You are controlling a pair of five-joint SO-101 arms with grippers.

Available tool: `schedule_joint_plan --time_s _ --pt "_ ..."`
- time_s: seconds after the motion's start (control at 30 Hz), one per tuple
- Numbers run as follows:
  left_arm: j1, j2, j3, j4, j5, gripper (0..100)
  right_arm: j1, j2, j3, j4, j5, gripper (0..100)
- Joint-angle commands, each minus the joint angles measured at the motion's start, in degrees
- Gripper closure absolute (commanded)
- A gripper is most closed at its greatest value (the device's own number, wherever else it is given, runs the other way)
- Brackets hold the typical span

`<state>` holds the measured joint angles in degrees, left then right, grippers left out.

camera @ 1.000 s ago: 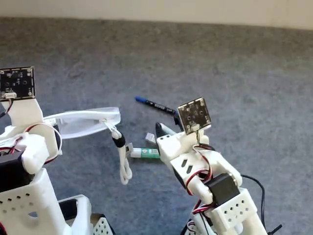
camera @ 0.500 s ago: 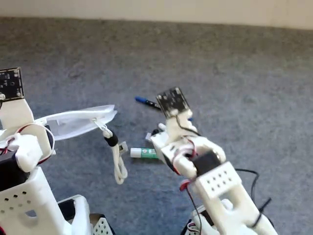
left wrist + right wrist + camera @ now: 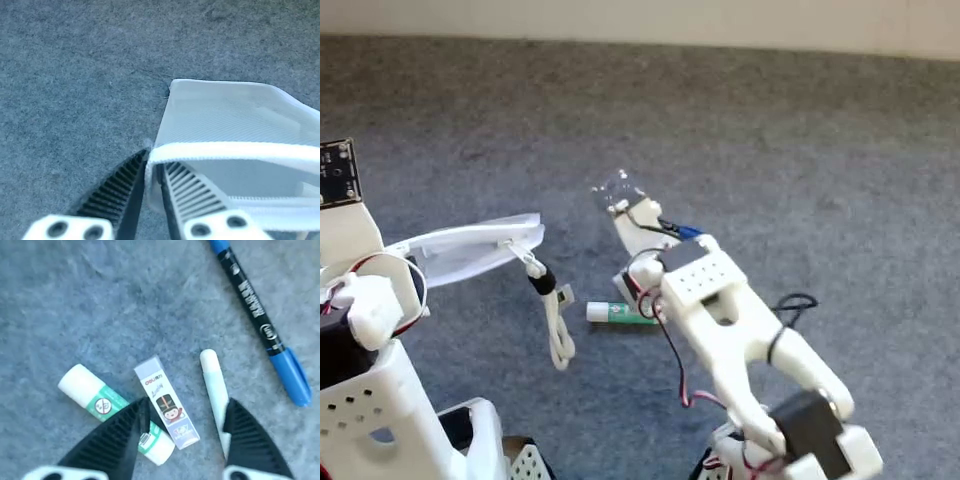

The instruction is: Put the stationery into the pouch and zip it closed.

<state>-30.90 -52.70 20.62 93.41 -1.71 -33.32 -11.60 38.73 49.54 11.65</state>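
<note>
Eraser (image 3: 167,410), probably (soldier-figure label), right gripper (image 3: 187,402) astride

Both arms are white printed plastic. The left arm (image 3: 370,390), at eight o'clock in the high view, has a base dotted with small round holes, thin red and black wires (image 3: 360,272) at a joint and a dark square circuit board (image 3: 335,172) on its wrist. The right arm (image 3: 740,335), at five o'clock, carries a black motor block (image 3: 810,425), red wires and a looping black cable (image 3: 790,303). The left tool (image 3: 152,160) and right tool (image 3: 187,405) have black fingers (image 3: 115,190), ribbed on the left, on white mounts with round screw holes.
</note>
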Motion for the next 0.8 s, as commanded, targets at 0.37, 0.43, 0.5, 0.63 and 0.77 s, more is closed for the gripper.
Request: schedule_joint_plan --time_s 0.37,0.43,0.5,0.63,0.77 --pt "-1.0 0.3 1.3 -0.4 0.2 100 -4.1 17.0 -13.8 0.0 0.9 72.7" --pt "-1.0 0.3 1.3 -0.4 0.2 100 -4.2 18.0 -13.8 0.0 0.9 72.8" --pt "-1.0 0.3 1.3 -0.4 0.2 100 -4.1 18.1 -13.8 0.0 0.9 72.8" --pt "-1.0 0.3 1.3 -0.4 0.2 100 -4.2 18.2 -13.6 0.1 0.9 72.8" --pt "-1.0 0.3 1.3 -0.4 0.2 100 -4.2 18.2 -13.5 0.1 0.9 75.2"
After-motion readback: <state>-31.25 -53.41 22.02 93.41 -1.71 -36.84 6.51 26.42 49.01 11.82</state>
